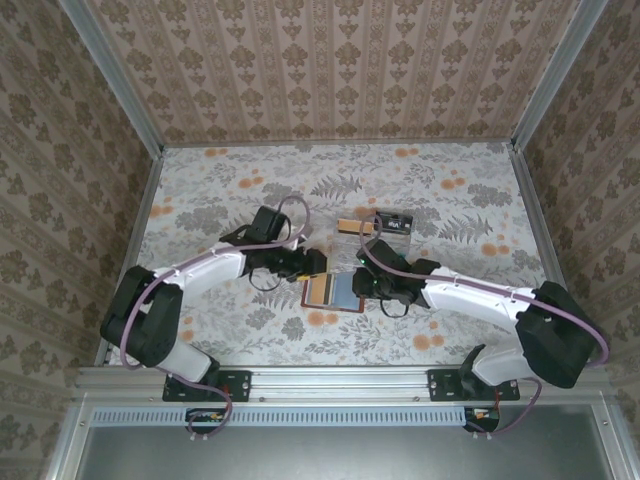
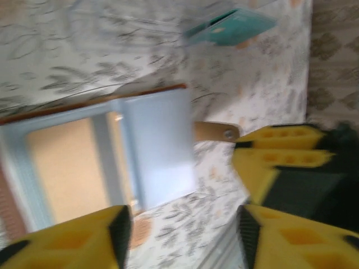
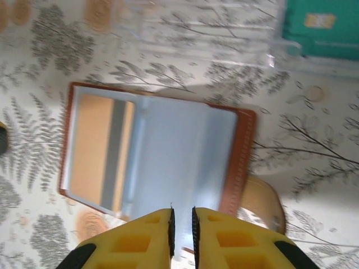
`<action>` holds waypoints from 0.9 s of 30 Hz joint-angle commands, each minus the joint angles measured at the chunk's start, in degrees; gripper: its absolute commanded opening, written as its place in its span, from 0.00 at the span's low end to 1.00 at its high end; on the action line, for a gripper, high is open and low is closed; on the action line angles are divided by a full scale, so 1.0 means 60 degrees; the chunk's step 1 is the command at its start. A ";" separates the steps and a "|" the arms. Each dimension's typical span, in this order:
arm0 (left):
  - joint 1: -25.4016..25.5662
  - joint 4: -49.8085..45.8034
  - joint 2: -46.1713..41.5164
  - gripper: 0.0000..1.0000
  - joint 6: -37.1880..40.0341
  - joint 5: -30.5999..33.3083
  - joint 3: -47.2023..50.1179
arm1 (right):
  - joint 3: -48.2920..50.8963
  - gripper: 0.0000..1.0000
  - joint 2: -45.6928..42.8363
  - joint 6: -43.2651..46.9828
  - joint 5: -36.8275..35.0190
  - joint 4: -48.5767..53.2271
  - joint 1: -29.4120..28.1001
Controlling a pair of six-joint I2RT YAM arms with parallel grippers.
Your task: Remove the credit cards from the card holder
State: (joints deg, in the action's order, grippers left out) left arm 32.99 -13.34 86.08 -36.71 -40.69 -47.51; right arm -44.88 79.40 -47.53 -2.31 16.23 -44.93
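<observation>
Centrally, the card holder (image 1: 333, 291) lies open on the desk (image 1: 450, 190).
Left end effector (image 2: 182, 224) is half-wide over it; right end effector (image 3: 182, 218) is nearly closed at its rim, grip unclear. Tan credit card (image 3: 92, 145) in its pocket: likely light, stiff, slick; pinch its exposed edge.

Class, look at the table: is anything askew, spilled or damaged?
Nothing stands out. The card holder lies open and flat, a tan card tucked in one pocket, its strap sticking out sideways.
</observation>
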 commanded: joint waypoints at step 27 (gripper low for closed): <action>-0.0189 0.0759 0.1396 0.11 -0.0105 0.0411 0.1211 | 0.0126 0.17 0.2601 -0.2236 0.2715 -0.3321 0.0243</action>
State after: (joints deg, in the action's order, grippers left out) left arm 31.79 -9.47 93.47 -36.88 -38.74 -40.95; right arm -45.12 94.11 -59.18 12.49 -2.59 -43.99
